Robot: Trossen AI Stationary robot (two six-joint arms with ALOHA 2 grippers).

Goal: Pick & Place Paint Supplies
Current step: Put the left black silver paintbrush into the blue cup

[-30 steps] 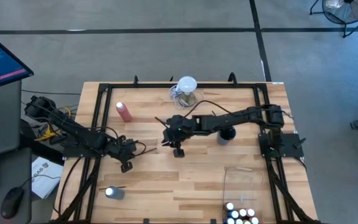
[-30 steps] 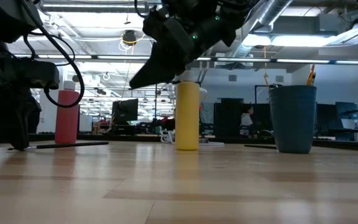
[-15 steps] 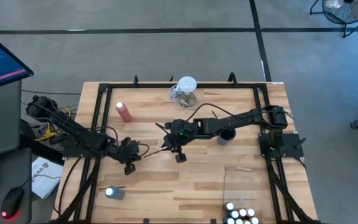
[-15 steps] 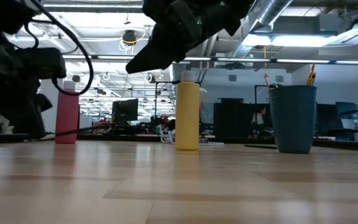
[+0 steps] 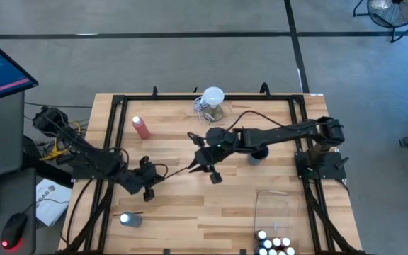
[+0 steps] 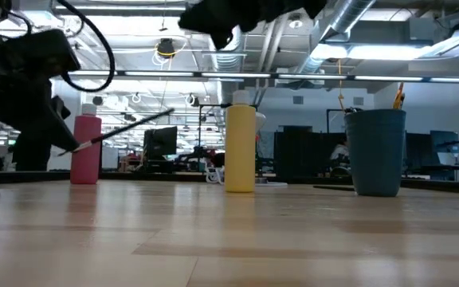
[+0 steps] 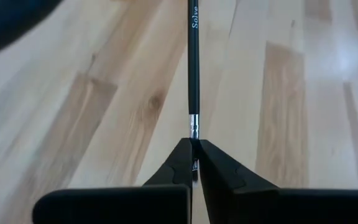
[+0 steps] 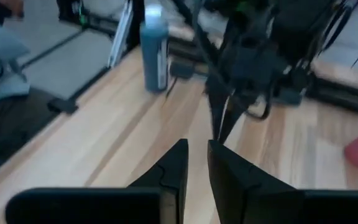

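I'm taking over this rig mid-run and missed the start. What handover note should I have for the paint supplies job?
Left end effector: shut on a paintbrush, lifted off the table.
Right end effector: slightly open, empty, raised mid-table.
Done: small white-capped bottles sit in the clear bin, lower right in the high view.
Left: the held brush, pink-red bottle, yellow bottle, and a lone capped blue bottle lower left.

The word "Solve" is printed along the thin dark paintbrush (image 7: 193, 68) handle.
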